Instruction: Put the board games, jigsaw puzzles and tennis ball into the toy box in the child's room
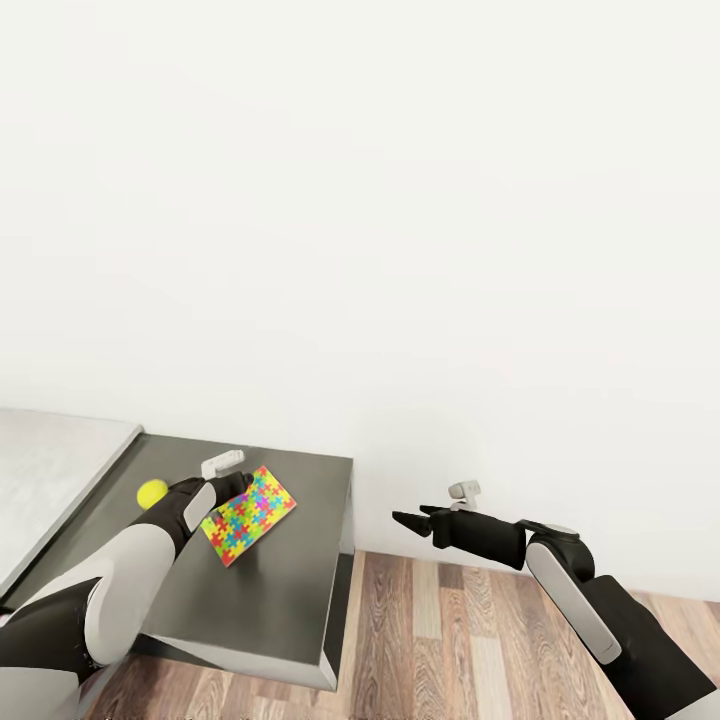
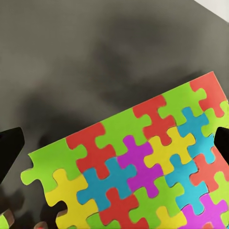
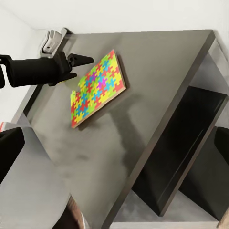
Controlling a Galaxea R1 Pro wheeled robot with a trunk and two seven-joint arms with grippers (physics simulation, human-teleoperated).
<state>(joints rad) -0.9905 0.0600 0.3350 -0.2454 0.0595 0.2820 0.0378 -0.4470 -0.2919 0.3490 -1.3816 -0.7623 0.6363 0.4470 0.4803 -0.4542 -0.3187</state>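
Jigsaw puzzle (image 1: 249, 516) lies near the dark bench's (image 1: 290, 620) far right corner, tennis ball (image 1: 152, 492) beside. Left gripper (image 1: 240, 483) fingers spread over its edge; the thin sheet may slide away. Right gripper (image 1: 405, 521) open, empty.

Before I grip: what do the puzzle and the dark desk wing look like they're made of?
Puzzle: thin flat sheet of interlocked pieces in flat, matte colours, probably card or foam; a brownish edge shows in the right wrist view. Desk wing: smooth dark grey slab with a soft sheen and blurred shadows, looks like painted board or metal; the render can't settle which.
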